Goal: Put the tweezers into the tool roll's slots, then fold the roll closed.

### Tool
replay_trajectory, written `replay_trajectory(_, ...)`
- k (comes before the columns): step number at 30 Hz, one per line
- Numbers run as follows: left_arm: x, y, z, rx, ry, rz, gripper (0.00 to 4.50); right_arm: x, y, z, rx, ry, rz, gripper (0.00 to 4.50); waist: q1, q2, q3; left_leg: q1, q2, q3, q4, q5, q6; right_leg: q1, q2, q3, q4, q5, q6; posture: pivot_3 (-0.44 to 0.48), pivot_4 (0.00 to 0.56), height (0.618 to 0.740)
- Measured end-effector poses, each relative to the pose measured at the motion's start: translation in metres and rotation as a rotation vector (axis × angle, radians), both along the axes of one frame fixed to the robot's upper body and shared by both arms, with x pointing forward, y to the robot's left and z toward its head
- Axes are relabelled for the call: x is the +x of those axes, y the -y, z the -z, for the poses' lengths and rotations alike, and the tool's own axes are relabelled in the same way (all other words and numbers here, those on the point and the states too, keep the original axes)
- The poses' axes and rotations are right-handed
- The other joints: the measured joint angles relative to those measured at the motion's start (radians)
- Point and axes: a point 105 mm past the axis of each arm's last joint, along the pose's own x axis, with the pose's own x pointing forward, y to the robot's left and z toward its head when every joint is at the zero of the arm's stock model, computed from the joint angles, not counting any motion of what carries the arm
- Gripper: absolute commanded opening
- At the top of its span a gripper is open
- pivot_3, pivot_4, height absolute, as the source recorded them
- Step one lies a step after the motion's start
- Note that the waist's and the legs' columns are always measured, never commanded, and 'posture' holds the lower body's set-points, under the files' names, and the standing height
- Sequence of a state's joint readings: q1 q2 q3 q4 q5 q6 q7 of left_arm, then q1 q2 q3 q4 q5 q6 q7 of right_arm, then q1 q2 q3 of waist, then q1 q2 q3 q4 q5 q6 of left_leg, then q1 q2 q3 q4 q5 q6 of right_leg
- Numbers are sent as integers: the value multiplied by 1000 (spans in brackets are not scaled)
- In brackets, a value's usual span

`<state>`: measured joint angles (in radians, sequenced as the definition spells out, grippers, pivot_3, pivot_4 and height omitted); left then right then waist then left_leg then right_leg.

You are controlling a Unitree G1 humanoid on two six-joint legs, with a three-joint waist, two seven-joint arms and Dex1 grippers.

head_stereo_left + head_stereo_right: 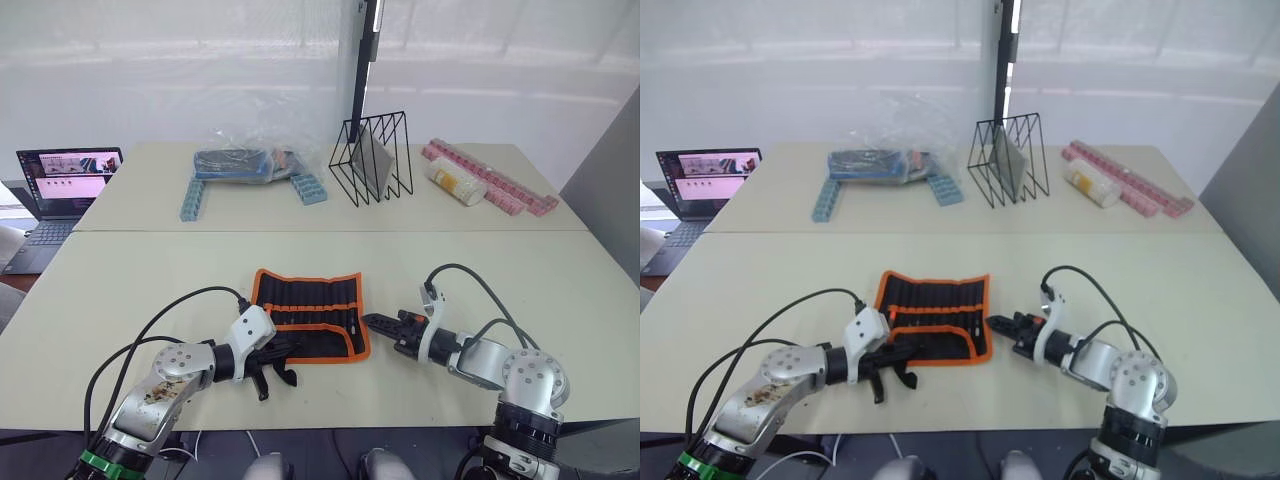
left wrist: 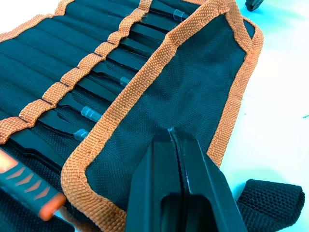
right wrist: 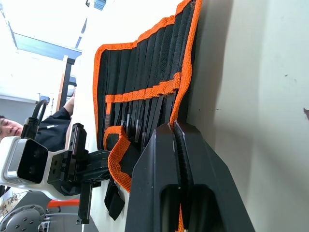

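We find both tools closed: left tool [image 1: 268, 362] and right tool [image 1: 385, 325] flank the tool roll [image 1: 308, 302], tweezers [image 2: 104, 77] slotted.

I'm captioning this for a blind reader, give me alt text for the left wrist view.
The left tool, fingers shut, rests on the black flap of an orange-trimmed tool roll lying open on a pale table. Black tweezers sit in its slots beside the flap.
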<state>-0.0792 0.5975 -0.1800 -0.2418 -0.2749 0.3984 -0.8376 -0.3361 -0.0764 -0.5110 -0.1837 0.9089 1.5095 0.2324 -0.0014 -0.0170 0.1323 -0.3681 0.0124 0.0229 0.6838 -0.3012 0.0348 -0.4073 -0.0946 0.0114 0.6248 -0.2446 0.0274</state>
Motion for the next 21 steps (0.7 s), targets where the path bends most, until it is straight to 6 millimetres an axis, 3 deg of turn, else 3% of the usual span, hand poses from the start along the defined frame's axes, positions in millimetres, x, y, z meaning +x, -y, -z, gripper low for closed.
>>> replay_trajectory(5,0,0,0,0,-2,1,0,1,-5,-2,7,-2,-1,33,-3,0,0,0,0,0,-2,0,-1,-1,-1,1,0,0,0,0,150,722)
replay_trajectory(13,-1,1,-2,-2,2,8,0,3,-40,-19,67,24,-79,33,-2,3,2,-11,-1,1,-3,3,-4,-15,-1,0,4,1,0,0,150,722)
replay_trajectory(21,-1,1,-3,-1,-1,5,0,3,-51,-25,83,32,-95,33,-3,4,2,-11,-1,1,-3,3,-3,-15,1,-2,3,1,0,0,150,722)
